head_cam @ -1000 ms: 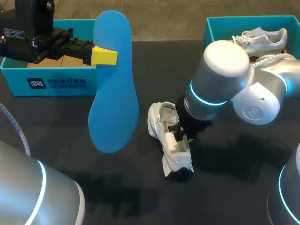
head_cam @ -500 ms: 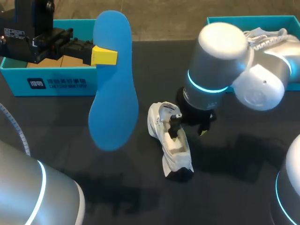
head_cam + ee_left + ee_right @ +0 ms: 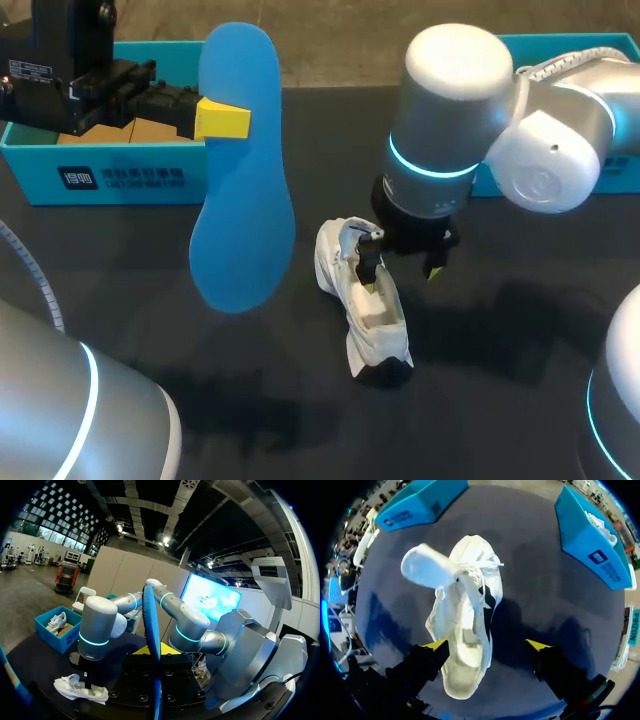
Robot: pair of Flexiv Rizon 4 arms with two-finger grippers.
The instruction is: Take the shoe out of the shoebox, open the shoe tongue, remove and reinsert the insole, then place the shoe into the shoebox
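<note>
The right arm (image 3: 450,120) is standing higher and farther left than a second ago, now covering more of the right shoebox (image 3: 590,42). The right gripper (image 3: 400,277) has lifted from the shoe (image 3: 362,300). The shoe, the insole (image 3: 243,170) and the left gripper (image 3: 222,118) are remaining where they were.

The right gripper is hanging wide open over the shoe and gripping nothing. One yellow tip is sitting by the shoe's opening and the other is over the bare table (image 3: 300,420) to the right. Whether the first tip is touching the shoe cannot be told.

The left gripper is pinching the insole, holding it upright in the air at the left, in front of the left shoebox (image 3: 120,175). Only one yellow finger is showing in the head view. In the left wrist view the insole (image 3: 152,645) is running edge-on, a thin curved blade.

The insole is smooth, matte blue foam, rounded at both ends and narrower in the middle.

The shoe is lying at the table's middle, toe toward the far side. It is white and soft-sided, with loose laces and pale inner parts. Its tongue (image 3: 427,567) is showing as a rounded white flap, folded away from the opening.

Both shoeboxes are teal, straight-walled card. The table is dark and matte.
</note>
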